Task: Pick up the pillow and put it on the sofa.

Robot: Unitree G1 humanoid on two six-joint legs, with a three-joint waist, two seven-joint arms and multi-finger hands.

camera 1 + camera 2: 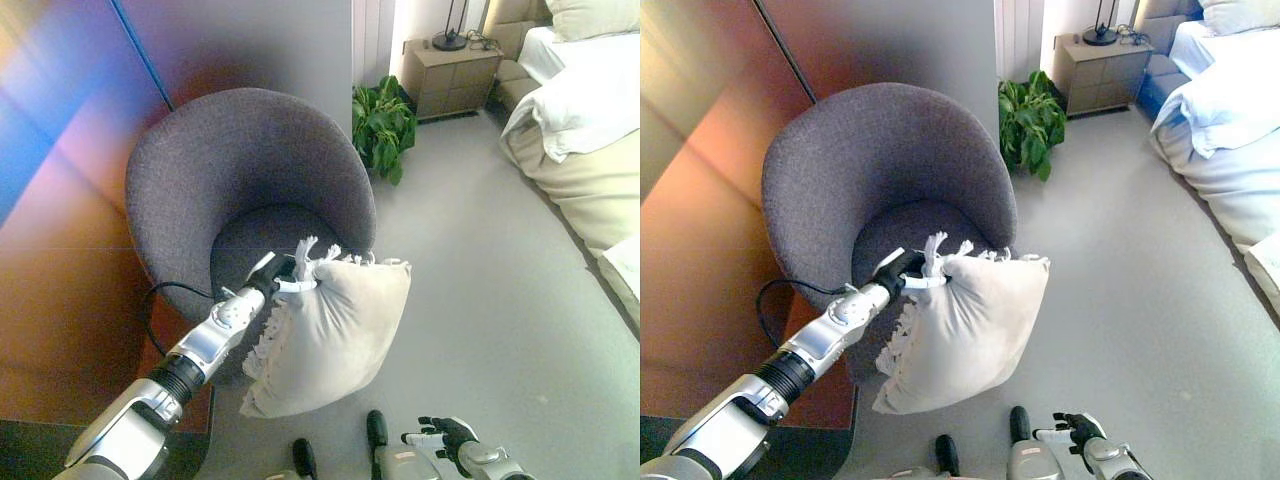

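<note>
Up front, left robot hand (283,279) pinching fringed cream pillow (335,335) before grey sofa (240,170); no legible writing.

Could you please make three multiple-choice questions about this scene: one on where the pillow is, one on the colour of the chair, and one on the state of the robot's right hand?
1. Where is the pillow?
A. Lying flat on the bed
B. Held up at one corner, in front of the round chair's seat
C. On the bedside cabinet

2. What colour is the round chair?
A. Dark grey
B. Bright red
C. White

3. What is the right hand doing?
A. Gripping the pillow
B. Touching the potted plant
C. Holding nothing, low at the bottom edge of the view

Answers:
1. B: the left hand pinches the pillow's fringed top corner and the pillow hangs down from it, in front of the seat.
2. A: its shell and seat cushion are both dark grey fabric.
3. C: it sits apart from the pillow with its fingers spread, nothing in them.
</note>
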